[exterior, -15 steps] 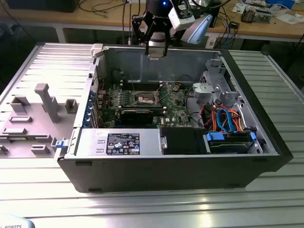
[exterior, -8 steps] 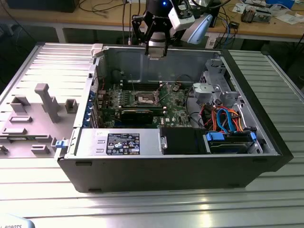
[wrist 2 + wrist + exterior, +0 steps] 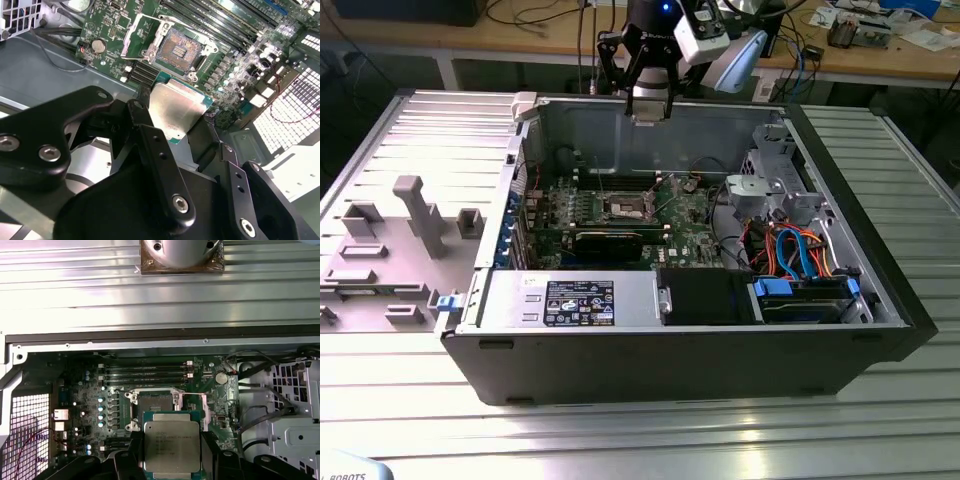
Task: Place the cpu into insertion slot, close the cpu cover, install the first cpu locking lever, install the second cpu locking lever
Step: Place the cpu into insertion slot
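Note:
My gripper [image 3: 650, 108] hangs above the rear wall of the open computer case [image 3: 880, 290]. It is shut on the cpu [image 3: 176, 107], a flat square chip with a silver-grey top, gripped by two opposite edges between the black fingers [image 3: 150, 145]. The first wrist view shows the cpu [image 3: 172, 444] level, held well above the motherboard. The insertion slot [image 3: 627, 208] lies below with its dark contact field bare [image 3: 181, 49] [image 3: 155, 402]. The cpu cover [image 3: 128, 36] is swung open beside the socket. Two thin locking levers [image 3: 603, 187] stand raised next to it.
A black graphics card [image 3: 610, 240] lies just in front of the socket, and memory slots [image 3: 145, 372] run along its other side. A labelled power supply [image 3: 570, 300] and a drive cage with blue and orange cables [image 3: 800, 258] fill the case's front. A grey fixture plate [image 3: 410, 225] sits outside.

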`<state>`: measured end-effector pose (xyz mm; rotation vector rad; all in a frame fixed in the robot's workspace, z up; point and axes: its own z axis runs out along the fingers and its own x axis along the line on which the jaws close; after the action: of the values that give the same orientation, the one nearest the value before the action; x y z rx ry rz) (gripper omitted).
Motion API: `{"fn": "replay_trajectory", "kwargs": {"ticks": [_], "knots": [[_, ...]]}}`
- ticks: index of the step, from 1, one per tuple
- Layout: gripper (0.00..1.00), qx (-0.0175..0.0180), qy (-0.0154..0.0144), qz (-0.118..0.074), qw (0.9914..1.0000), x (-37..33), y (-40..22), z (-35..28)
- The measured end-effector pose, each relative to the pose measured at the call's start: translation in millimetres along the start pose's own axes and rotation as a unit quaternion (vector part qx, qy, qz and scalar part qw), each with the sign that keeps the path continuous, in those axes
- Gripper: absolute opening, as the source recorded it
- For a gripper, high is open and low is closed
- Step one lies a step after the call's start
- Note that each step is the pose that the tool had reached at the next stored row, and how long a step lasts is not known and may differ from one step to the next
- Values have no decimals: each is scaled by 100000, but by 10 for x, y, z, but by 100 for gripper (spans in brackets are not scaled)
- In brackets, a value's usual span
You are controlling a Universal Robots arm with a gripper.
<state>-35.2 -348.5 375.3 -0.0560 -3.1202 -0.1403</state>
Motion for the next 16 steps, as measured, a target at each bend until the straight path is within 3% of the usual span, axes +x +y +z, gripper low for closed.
{"fn": "replay_trajectory", "kwargs": {"ticks": [16], "knots": [[54, -54, -256, 2879, 99958, 1, 0, 0]]}}
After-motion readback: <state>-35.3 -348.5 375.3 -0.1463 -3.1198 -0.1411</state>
